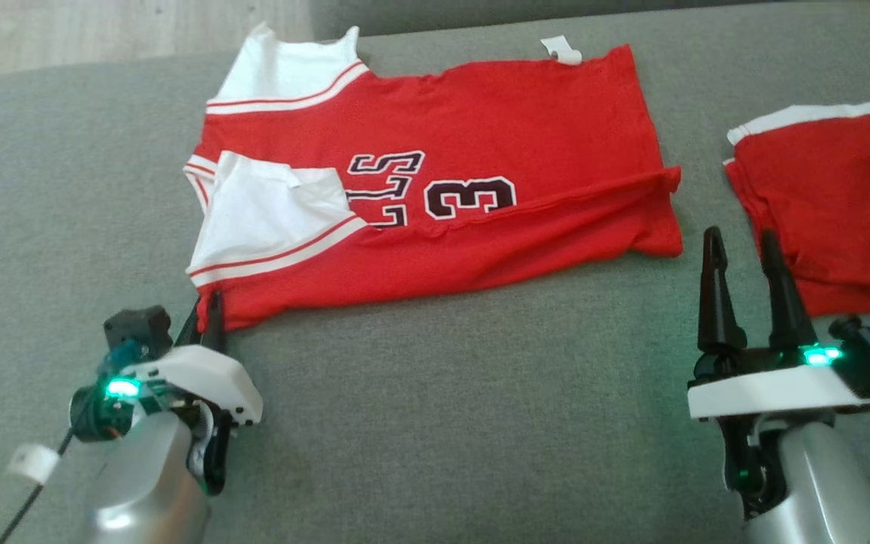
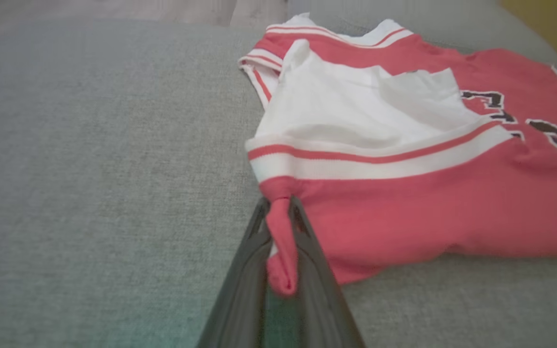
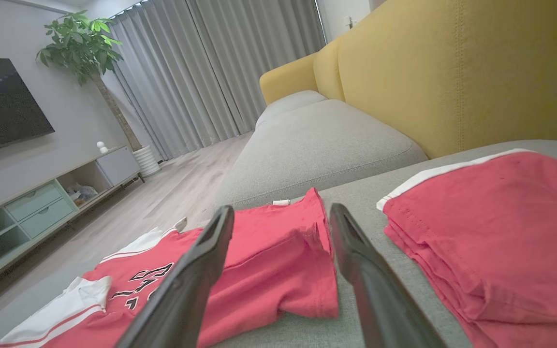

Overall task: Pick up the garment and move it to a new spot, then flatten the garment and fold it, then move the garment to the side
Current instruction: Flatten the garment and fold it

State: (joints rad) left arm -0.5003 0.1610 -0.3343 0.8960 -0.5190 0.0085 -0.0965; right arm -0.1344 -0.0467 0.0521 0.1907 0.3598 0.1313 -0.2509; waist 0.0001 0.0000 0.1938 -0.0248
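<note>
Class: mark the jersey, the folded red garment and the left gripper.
jersey (image 1: 495, 121), head view, red cloth above the 3.
folded red garment (image 1: 835, 196), head view, red middle.
left gripper (image 2: 278, 201), left wrist view, between fingertips.

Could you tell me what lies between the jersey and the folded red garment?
In the head view, bare grey cushion separates the jersey from the folded garment.

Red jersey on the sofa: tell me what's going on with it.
The red jersey lies spread on the grey sofa cushion, with a long fold running along its near side. The left gripper is shut on the jersey's near corner by the white armhole trim, pinching a bit of red cloth between its fingers. The right gripper is open and holds nothing, poised near the jersey's hem end. A folded red garment sits apart to the right.
</note>
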